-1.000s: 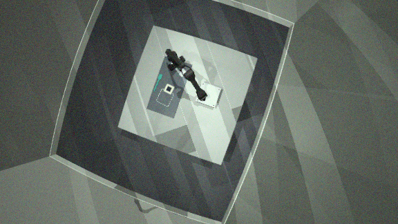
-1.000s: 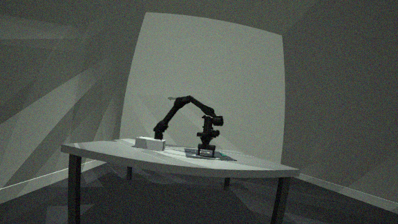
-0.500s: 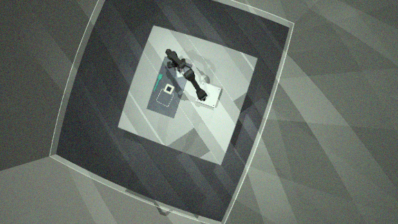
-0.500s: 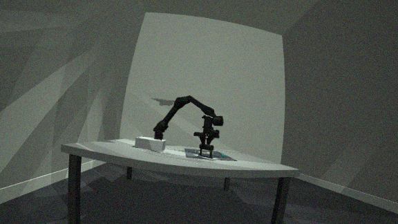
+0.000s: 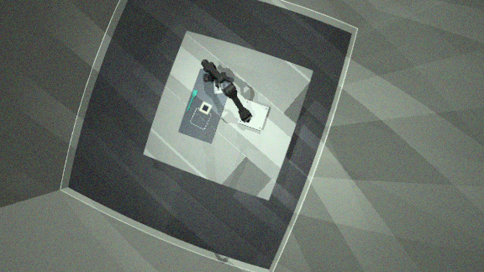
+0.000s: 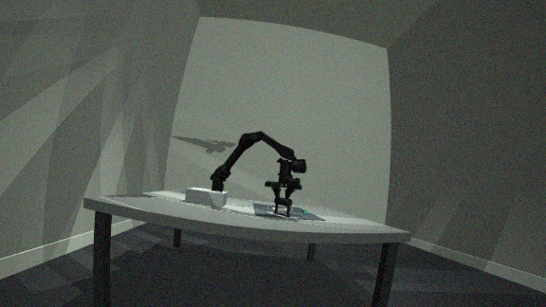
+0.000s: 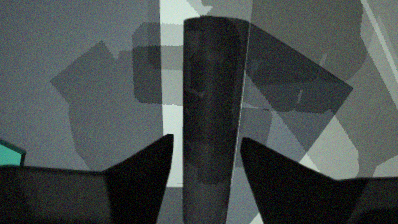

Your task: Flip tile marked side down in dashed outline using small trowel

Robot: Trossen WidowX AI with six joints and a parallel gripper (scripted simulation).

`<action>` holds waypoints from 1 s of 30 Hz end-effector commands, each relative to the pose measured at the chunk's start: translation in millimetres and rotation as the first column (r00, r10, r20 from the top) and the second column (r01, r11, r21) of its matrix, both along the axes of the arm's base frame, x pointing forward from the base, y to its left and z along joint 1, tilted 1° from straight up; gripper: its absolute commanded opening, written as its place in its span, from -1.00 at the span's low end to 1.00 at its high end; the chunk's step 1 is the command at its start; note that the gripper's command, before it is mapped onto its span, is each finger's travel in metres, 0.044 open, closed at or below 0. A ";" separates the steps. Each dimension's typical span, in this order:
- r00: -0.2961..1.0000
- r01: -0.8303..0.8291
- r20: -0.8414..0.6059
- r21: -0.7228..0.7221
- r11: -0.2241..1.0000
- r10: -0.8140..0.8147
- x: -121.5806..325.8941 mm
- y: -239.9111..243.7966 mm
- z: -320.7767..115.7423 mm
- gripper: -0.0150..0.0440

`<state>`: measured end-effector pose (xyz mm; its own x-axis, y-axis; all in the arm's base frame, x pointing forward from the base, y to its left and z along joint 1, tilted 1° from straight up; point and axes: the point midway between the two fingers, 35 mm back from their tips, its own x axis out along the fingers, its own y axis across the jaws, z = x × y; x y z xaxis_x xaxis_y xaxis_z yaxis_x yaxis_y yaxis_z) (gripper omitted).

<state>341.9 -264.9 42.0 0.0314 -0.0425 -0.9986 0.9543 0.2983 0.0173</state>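
A pale square tile (image 5: 205,107) with a dark centre lies on the blue-grey mat (image 5: 210,136) (image 6: 262,208), at the upper side of the dashed outline (image 5: 197,126). My gripper (image 6: 282,210) (image 7: 207,142) is low over the mat's other end and open. A dark round handle (image 6: 282,202) (image 7: 212,100), apparently the trowel's, lies between the fingers with a narrow gap on each side in the wrist view. It stands a little above the mat, over a white piece (image 5: 218,89) (image 7: 172,120). I cannot make out its blade.
A teal tool (image 5: 195,92) (image 6: 306,212) (image 7: 9,154) with a thin shaft lies on the mat beside the tile. The arm's white base block (image 5: 260,119) (image 6: 204,195) stands on the table (image 5: 168,144), off the mat. Broad shadows cross the table and mat.
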 end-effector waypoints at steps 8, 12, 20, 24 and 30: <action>1.000 0.006 -0.003 0.005 1.000 -0.006 -0.9 1.0 -1.6 0.42; 1.000 0.006 -0.003 0.005 1.000 -0.006 -0.9 1.0 -1.6 0.42; 1.000 0.011 -0.003 0.005 1.000 -0.011 -1.3 1.5 8.4 0.42; 1.000 0.028 -0.002 0.006 1.000 -0.028 -4.5 4.5 43.5 0.42; 1.000 0.028 -0.002 0.006 1.000 -0.028 -4.5 4.5 43.5 0.42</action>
<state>338.0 -261.4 84.5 0.0343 -0.0451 -0.9984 0.9607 0.2767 0.0205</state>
